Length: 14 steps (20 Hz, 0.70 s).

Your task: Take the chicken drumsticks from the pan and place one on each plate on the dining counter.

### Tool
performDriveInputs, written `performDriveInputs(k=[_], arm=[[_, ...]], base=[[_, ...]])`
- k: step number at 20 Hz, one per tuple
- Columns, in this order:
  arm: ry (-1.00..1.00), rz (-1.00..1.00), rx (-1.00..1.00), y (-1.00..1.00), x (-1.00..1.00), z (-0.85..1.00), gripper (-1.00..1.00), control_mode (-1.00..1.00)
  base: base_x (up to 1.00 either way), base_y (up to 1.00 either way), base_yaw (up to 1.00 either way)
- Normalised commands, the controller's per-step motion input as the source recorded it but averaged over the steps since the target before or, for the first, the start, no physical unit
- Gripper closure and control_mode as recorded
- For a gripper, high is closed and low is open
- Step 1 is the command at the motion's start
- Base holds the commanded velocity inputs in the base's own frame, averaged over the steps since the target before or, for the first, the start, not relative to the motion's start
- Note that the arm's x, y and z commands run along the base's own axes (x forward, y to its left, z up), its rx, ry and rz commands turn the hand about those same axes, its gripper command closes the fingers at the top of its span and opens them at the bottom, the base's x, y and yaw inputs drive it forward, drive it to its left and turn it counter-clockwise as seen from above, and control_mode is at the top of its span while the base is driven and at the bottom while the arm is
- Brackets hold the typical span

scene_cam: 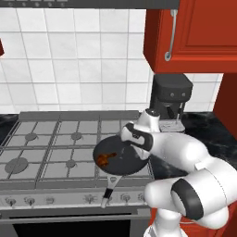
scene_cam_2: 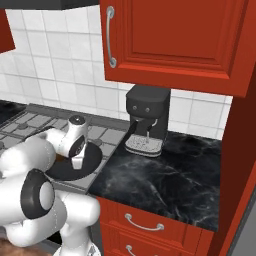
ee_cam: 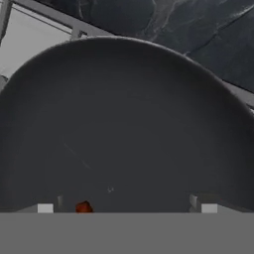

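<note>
1. We see the pan (scene_cam: 121,159) on the stove's (scene_cam: 46,143) front right burner, handle toward us.
2. A reddish-brown drumstick (scene_cam: 104,159) lies in its left part.
3. The gripper (ee_cam: 126,204) hangs low over the pan, fingertips wide apart, holding nothing.
4. The coffee machine (scene_cam_2: 146,119) stands right of the stove.

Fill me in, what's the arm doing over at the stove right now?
The arm is reaching down over the pan, which sits on the front right part of the stove beside the coffee machine. The gripper hangs low over the pan's dark floor, jaws apart with nothing between them. A reddish-brown drumstick lies in the left part of the pan, off to one side of the fingertips, not yet grasped. I can't make out a second drumstick, and the plates aren't in sight from here.
</note>
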Motion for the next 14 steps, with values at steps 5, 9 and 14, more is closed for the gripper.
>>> performDriveInputs(k=[5,9,14], arm=[[0.01,0.01,0.00,0.56,0.26,-0.45,-1.00,-1.00],[0.00,0.01,0.00,0.57,0.30,-0.28,-1.00,-1.00],[0.00,0.02,0.00,0.51,0.31,-0.03,-1.00,-1.00]], base=[[0.00,0.00,0.00],[0.00,0.00,0.00],[0.00,0.00,0.00]])
